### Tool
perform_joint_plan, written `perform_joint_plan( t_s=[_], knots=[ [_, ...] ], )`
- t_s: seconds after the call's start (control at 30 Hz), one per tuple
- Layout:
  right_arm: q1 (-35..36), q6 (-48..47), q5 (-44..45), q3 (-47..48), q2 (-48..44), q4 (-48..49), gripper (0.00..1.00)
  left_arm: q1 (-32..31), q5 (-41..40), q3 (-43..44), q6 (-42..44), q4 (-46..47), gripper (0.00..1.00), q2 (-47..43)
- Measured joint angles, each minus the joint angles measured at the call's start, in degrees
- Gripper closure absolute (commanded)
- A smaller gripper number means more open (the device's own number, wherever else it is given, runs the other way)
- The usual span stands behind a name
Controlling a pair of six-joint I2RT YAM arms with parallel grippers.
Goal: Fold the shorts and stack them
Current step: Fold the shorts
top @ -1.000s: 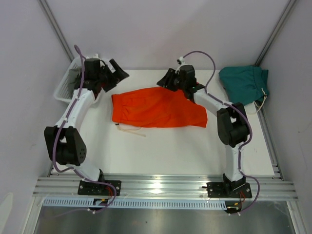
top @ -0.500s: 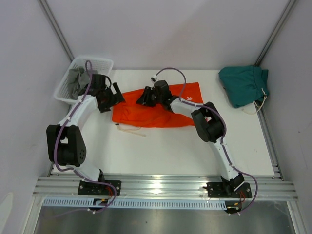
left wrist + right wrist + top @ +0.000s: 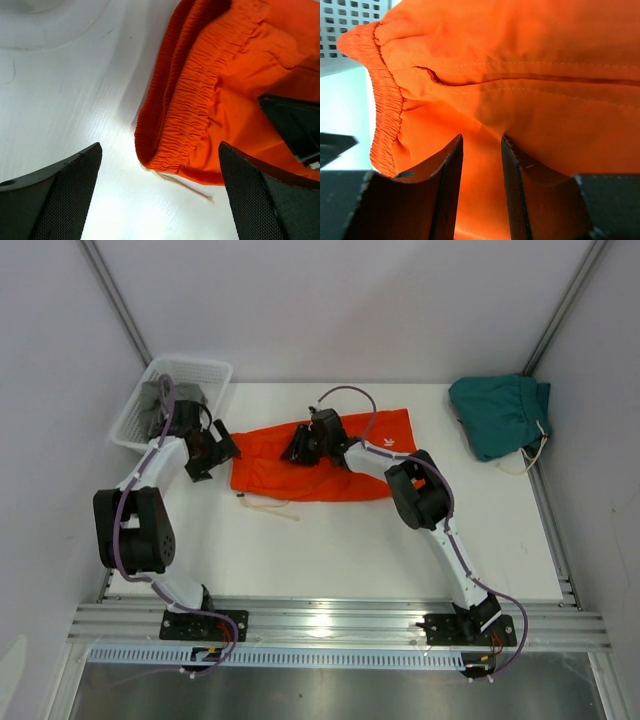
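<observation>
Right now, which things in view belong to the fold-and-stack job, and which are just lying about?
Job: orange shorts, teal-green shorts, right tool part open over the orange shorts, open left tool beside their waistband.
Lying about: white basket, grey cloth inside it.

The orange shorts are matt cloth, the white table glossy.

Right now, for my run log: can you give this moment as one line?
step: folding | right hand: part open, empty, at orange shorts | left hand: open, empty | teal shorts: far right
</observation>
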Motion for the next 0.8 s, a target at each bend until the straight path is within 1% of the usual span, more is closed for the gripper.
perform_joint_plan(
  t_s=[0.17, 0.33, 0.4, 0.43, 0.5, 0.53, 0.6, 0.67, 0.73, 0.8],
  knots=[
    [-0.24, -0.09, -3.15, 3.34, 0.72, -0.04, 0.60, 0.87, 2.80, 0.28, 0.52, 0.55, 0.01, 3.98],
    [0.04, 0.20, -6.84, 4.20, 0.63, 4.28, 0.62, 1.81, 8.81, 0.31, 0.59, 3.76, 0.01, 7.87],
    [0.33, 0.26, -7.93, 4.20, 0.63, 4.81, 0.66, 2.03, 9.94, 0.31, 0.57, 4.44, 0.01, 8.92],
    [0.50, 0.37, -8.39, 4.24, 0.63, 4.85, 0.71, 2.10, 10.32, 0.31, 0.57, 4.59, 0.01, 9.33],
    [0.90, 0.70, -9.55, 5.11, 1.11, 4.94, 0.76, 2.25, 10.99, 0.31, 0.52, 4.72, 0.01, 9.97],
    [1.09, 1.03, -10.10, 5.77, 1.57, 5.29, 0.81, 2.36, 11.41, 0.31, 0.50, 4.85, 0.01, 10.21],
    [1.38, 2.05, -11.41, 6.34, 2.45, 6.47, 0.86, 2.51, 12.13, 0.33, 0.48, 5.27, 0.01, 10.75],
    [1.53, 2.80, -12.59, 6.49, 3.41, 7.23, 0.95, 2.78, 13.31, 0.33, 0.44, 5.81, 0.01, 11.45],
    [1.84, 3.50, -13.40, 6.51, 4.52, 7.39, 1.00, 3.06, 14.75, 0.31, 0.42, 6.60, 0.01, 12.15],
    [1.95, 3.82, -13.79, 6.51, 5.51, 7.21, 1.00, 3.23, 15.91, 0.31, 0.42, 7.34, 0.01, 12.87]
  ],
)
